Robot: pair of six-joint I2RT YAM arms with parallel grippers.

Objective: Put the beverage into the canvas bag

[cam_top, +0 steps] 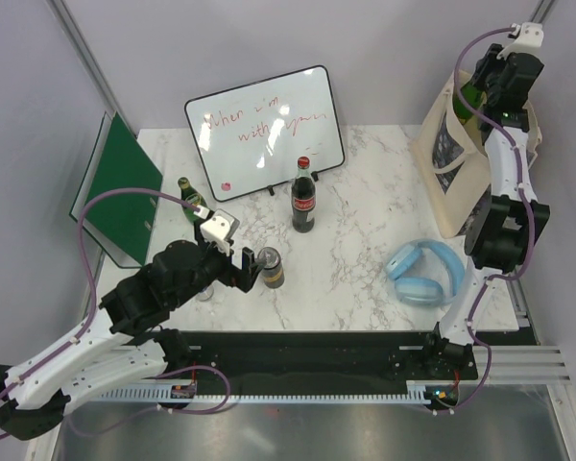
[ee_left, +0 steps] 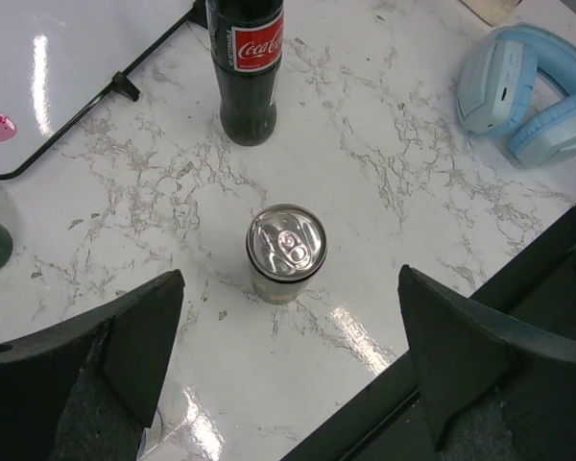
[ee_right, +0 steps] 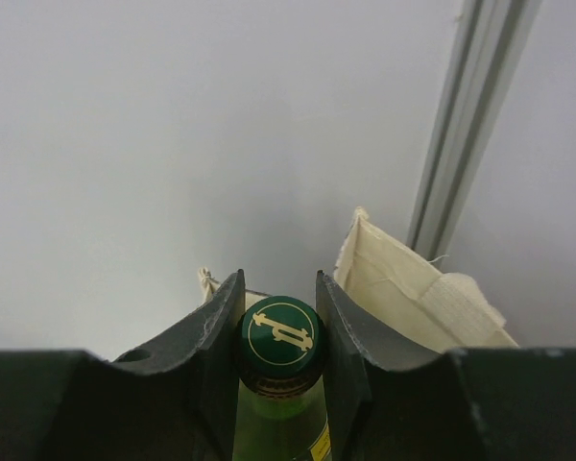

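Clamping the neck of the green bottle (ee_right: 278, 338) just under its cap, the right gripper (ee_right: 277, 307) holds it at the open top of the canvas bag (cam_top: 449, 184); the left gripper (ee_left: 288, 351) is spread wide, 1 can (ee_left: 285, 252) just ahead.

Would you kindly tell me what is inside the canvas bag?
The green bottle, its neck clamped by the right gripper, is at the canvas bag's mouth; the cloth hides its lower part and anything deeper.

A robot lab cell; plain grey walls (cam_top: 221, 38), aluminium frame post (cam_top: 80, 53), marble-pattern table (cam_top: 365, 192).
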